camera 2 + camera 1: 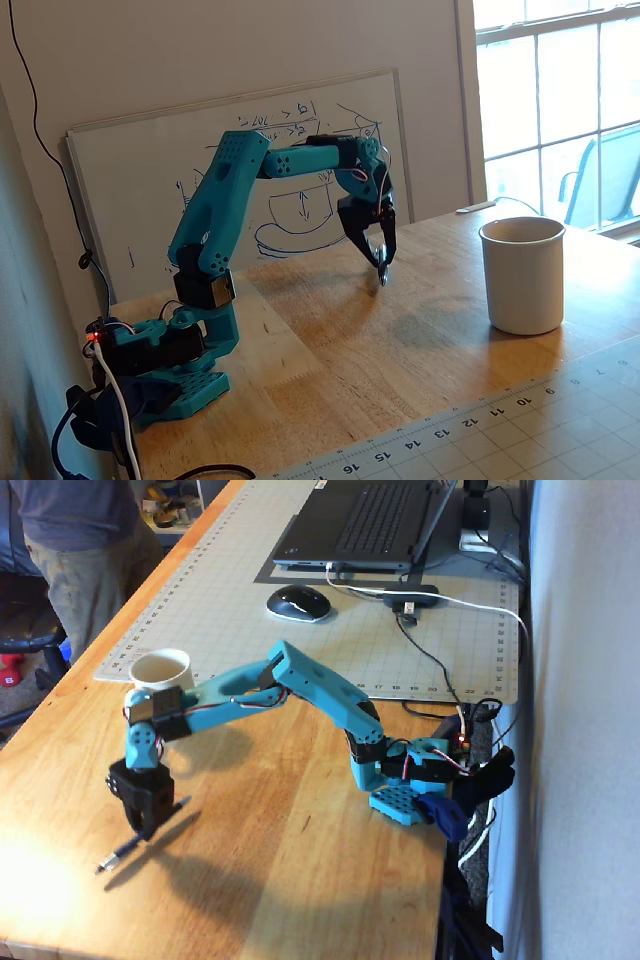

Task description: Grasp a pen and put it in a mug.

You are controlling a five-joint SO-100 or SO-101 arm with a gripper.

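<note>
Black two-finger gripper [150, 825] on the teal arm is closed around the slim dark pen [128, 848], which hangs nearly level, silvery tip just above the wooden table [300, 880]. To do the carry well, I'd raise it well clear before swinging toward the cream-white ceramic mug [522, 275], keeping the pen nearly level. The mug stands upright well apart; its inside is not visible enough to tell.

Teal-blue arm [300, 685] with black gripper [150, 825], cream-white mug [522, 275] on honey-toned wooden table [280, 870], dark grey-black pen [140, 842] with silvery tip, pale grey gridded cutting mat [220, 610] behind the mug, black mouse [297, 602]
</note>
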